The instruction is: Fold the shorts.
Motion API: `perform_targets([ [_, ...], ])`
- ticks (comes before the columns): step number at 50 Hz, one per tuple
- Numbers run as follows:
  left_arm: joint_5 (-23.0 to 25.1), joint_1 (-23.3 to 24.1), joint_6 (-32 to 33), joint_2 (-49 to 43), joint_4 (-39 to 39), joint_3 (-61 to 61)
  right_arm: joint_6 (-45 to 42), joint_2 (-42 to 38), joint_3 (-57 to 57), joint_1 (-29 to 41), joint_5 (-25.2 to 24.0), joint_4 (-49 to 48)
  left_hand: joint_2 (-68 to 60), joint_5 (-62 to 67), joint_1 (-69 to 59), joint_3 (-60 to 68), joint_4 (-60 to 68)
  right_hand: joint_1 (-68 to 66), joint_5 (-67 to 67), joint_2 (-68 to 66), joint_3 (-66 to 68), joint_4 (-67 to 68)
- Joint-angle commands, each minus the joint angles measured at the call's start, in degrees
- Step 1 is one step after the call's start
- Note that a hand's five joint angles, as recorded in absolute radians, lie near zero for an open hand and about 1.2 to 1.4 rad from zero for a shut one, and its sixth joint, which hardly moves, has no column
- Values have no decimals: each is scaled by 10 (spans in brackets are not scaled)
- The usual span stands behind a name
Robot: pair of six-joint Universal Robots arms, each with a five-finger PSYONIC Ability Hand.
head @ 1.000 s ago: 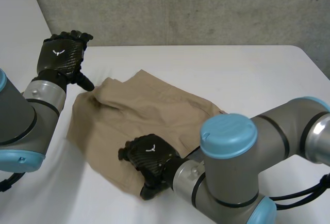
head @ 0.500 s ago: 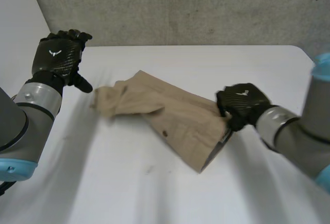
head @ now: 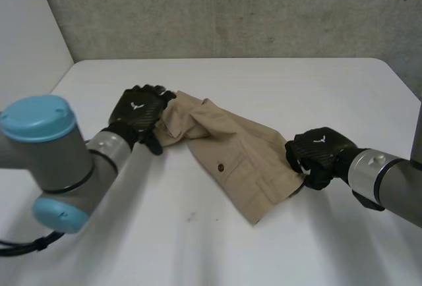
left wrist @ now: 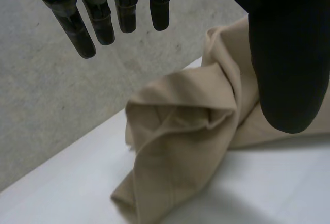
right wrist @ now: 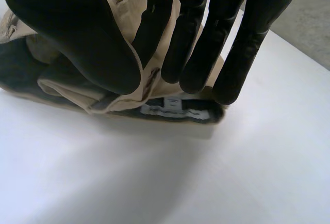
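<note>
White table (head: 264,82), matte top, fills the view from 6 o'clock to its far edge; rounded corner at 2 o'clock. Grey concrete wall (head: 264,9) behind at 12 o'clock, rough and mottled. Paler smooth panel (head: 26,29) at 10 o'clock meets the concrete along a slanted seam. Light diffuse, with soft shadows on the tabletop.

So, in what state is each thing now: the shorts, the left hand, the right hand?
Shorts: lying on the table, bunched at one end.
Left hand: open, fingers straight over the bunched end.
Right hand: shut on the shorts, pinching the waist end.
</note>
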State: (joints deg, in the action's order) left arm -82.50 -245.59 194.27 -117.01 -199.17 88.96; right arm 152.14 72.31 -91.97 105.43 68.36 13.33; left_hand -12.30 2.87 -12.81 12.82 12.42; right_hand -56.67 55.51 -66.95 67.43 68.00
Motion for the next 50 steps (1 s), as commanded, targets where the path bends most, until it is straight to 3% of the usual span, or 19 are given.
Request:
perform_targets([
  [1, -10, 28, 1, -85, 16, -121, 19, 3, -15, 19, 1, -5, -21, 15, -16, 16, 20, -233, 145, -131, 126, 120],
  [7, -15, 30, 2, -160, 48, -200, 20, 13, -22, 24, 2, -8, -88, 83, -83, 83, 87, -233, 145, -131, 126, 120],
  [10, -16, 29, 5, -194, 55, -234, 20, 15, -22, 24, 6, -10, -241, 235, -236, 236, 240, -233, 145, -131, 126, 120],
  [11, -17, 28, 7, -199, 55, -239, 20, 16, -21, 24, 8, -11, -318, 312, -313, 313, 317, -233, 145, -131, 126, 120],
  [12, -20, 28, 13, -206, 55, -249, 19, 17, -19, 22, 9, -11, -497, 491, -492, 492, 496, -233, 145, -131, 126, 120],
  [14, -21, 27, 20, -206, 55, -251, 19, 17, -16, 19, 12, -11, -658, 652, -653, 653, 657, -233, 145, -131, 126, 120],
  [15, -22, 26, 25, -205, 56, -251, 19, 17, -15, 17, 13, -11, -677, 671, -672, 672, 676, -233, 145, -131, 126, 120],
  [22, -21, 21, 65, -138, 88, -192, 11, 13, 4, 17, 56, -11, -677, 671, -672, 672, 676, -233, 145, -131, 126, 120],
  [38, -17, -9, 62, 69, 119, 1, 15, -6, 71, 21, 102, -33, -677, 671, -672, 672, 676, -232, 144, -129, 125, 119],
  [39, -17, -10, 62, 76, 121, 9, 25, -6, 74, 23, 103, -24, -677, 671, -672, 672, 676, -99, 11, 4, -9, -14],
  [43, -16, -4, 61, 95, 121, 47, 77, -1, 89, 21, 100, 15, -677, 671, -672, 672, 676, 201, -289, 304, -309, -314],
  [50, -20, 0, 53, 94, 121, 59, 194, 26, 120, 14, 95, 85, -677, 671, -672, 672, 676, 334, -423, 437, -442, -448],
])
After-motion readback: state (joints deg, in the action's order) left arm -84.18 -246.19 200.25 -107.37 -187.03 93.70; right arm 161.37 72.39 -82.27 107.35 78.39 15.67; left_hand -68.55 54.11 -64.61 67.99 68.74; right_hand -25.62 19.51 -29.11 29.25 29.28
